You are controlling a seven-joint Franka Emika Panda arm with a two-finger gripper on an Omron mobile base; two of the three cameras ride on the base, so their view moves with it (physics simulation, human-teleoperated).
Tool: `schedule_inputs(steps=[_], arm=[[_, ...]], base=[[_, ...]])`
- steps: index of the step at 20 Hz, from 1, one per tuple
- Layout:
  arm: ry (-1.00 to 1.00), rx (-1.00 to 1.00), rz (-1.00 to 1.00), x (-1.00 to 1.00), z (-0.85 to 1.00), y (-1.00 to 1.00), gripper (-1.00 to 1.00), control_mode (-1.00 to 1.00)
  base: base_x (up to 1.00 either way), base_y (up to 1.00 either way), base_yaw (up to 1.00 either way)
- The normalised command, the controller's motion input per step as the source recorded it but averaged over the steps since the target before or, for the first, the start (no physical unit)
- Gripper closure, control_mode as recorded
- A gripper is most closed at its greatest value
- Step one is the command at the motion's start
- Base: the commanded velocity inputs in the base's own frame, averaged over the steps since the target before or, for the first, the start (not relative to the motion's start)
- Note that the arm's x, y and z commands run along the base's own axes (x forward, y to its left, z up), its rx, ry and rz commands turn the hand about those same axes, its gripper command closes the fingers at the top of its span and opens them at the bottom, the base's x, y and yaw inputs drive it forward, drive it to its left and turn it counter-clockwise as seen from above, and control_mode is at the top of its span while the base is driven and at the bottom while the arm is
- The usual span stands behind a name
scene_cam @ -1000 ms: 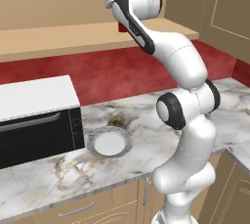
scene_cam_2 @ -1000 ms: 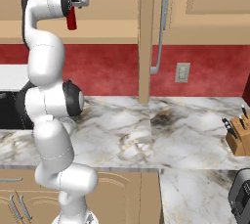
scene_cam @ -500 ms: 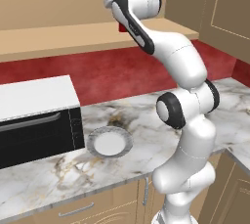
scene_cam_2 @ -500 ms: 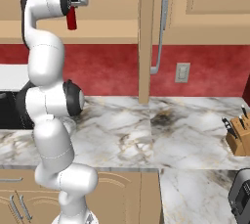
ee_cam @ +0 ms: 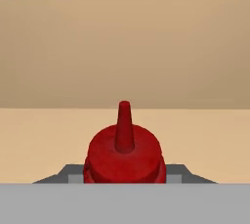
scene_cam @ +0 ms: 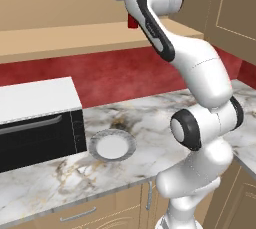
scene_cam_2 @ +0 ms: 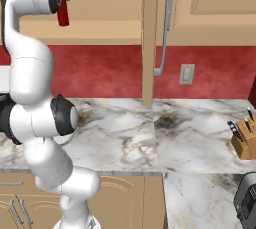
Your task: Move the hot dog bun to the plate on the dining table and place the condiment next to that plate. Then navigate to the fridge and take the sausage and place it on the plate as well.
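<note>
The condiment [scene_cam_2: 62,14] is a dark red squeeze bottle held high in front of the tan wall cabinets. My gripper [scene_cam_2: 63,6] is shut on it, with the bottle hanging below the hand. From the left base view the condiment [scene_cam: 132,21] shows as a small red patch behind the forearm, just above the tan ledge [scene_cam: 65,39], and the gripper [scene_cam: 129,17] is mostly hidden by the arm. In the hand view the condiment's [ee_cam: 125,154] round red shoulder and pointed nozzle sit between the fingers of the gripper [ee_cam: 125,175]. Whether the bottle's base touches the ledge I cannot tell.
A pale grey-white plate [scene_cam: 112,146] lies on the marbled counter [scene_cam: 145,118] beside a black microwave [scene_cam: 35,123]. To the right are a cabinet door edge with a long metal handle [scene_cam_2: 165,28], a wall outlet [scene_cam_2: 186,74], a knife block [scene_cam_2: 244,140] and a dark toaster [scene_cam_2: 248,203].
</note>
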Motion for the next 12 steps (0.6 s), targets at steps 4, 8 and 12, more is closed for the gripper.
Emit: schedule_inputs(steps=[4, 8, 12], arm=[[-0.08, 0.01, 0.11, -1.00, 0.04, -0.39, 1.00, -1.00], [0.00, 0.00, 0.09, -1.00, -0.11, -0.38, 1.00, -1.00], [0.00, -0.05, 0.07, -1.00, -0.28, -0.31, 1.00, -1.00]], base=[[0.00, 0.00, 0.00], [0.00, 0.00, 0.00], [0.00, 0.00, 0.00]])
